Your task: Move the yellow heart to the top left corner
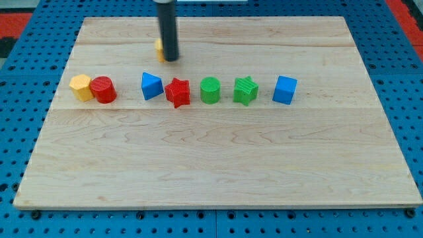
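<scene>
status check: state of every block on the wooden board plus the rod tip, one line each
my tip: down on the wooden board, against the right side of the yellow block
yellow block: mostly hidden behind the rod, shape unclear
yellow hexagonal block: touching red cylinder
red cylinder: upright
blue triangular block: close beside red star
red star: flat
green cylinder: upright
green star: flat
blue cube: alone, row's right end

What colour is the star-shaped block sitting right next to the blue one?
Red. The star shows plainly in the camera view, touching the blue block on the view's right.
</scene>
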